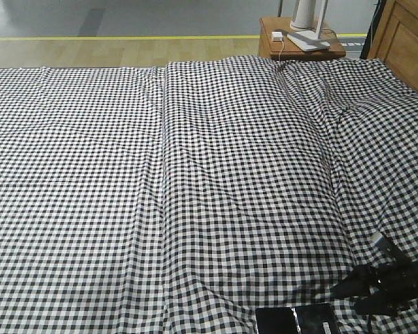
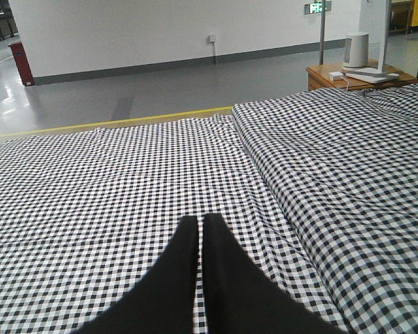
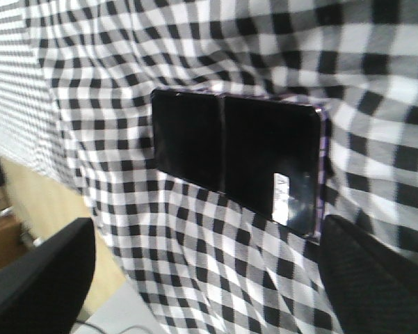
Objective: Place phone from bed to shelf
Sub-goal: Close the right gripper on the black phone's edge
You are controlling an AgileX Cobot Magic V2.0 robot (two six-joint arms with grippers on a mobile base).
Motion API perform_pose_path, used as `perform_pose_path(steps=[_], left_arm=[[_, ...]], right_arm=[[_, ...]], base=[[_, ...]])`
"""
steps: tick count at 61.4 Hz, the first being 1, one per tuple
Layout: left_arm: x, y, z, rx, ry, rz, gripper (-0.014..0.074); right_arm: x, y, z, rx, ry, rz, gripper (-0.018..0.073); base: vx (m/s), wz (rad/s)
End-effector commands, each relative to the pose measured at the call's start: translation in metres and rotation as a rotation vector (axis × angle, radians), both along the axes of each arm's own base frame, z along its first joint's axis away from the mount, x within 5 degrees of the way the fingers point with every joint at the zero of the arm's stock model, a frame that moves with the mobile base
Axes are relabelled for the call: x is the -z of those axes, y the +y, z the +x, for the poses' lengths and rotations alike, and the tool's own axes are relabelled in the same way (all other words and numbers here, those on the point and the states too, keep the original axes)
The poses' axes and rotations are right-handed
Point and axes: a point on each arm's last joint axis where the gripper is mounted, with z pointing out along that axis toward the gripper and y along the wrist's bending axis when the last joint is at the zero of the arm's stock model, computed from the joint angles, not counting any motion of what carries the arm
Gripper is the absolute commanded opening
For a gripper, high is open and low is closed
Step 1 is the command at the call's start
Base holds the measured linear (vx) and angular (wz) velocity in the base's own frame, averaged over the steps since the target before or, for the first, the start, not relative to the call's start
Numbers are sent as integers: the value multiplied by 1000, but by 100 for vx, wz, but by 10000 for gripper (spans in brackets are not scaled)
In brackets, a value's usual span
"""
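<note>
The phone point(image 1: 295, 320) lies flat on the bed point(image 1: 195, 174) at the near edge, glossy black with a pinkish rim. In the right wrist view the phone point(image 3: 236, 156) shows a white sticker glinting near its lower right corner. My right gripper point(image 1: 355, 293) sits just to the right of the phone, low over the cloth. It is open point(image 3: 205, 278), its wide-apart fingers point(image 3: 42, 278) below the phone and holding nothing. My left gripper point(image 2: 200, 224) is shut and empty over the checked cloth point(image 2: 125, 181). The shelf is out of view.
A small orange-brown nightstand point(image 1: 299, 38) with a white lamp base and charger stands beyond the bed's far right corner, also seen as the nightstand point(image 2: 355, 73) in the left wrist view. The wooden headboard point(image 1: 403, 35) rises at the right. Grey floor with a yellow line lies beyond.
</note>
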Motion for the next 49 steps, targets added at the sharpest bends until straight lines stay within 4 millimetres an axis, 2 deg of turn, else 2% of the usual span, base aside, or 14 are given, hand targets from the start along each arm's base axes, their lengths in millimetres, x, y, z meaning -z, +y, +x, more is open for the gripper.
perform_pose_path(steps=[1,16,49], left_arm=[[-16,-1,-1,6,-107,-9,1],[-16,-1,-1,6,-107,-9,1],[-16,-1,-1,6,-107,-9,1]], right_arm=[[-12,-1,8,-8,-42,68,599],[8,1,5,-19,-41,76,592],[38,-1,15,3,-30,147,592]], base=[[0,0],[0,0],[0,0]])
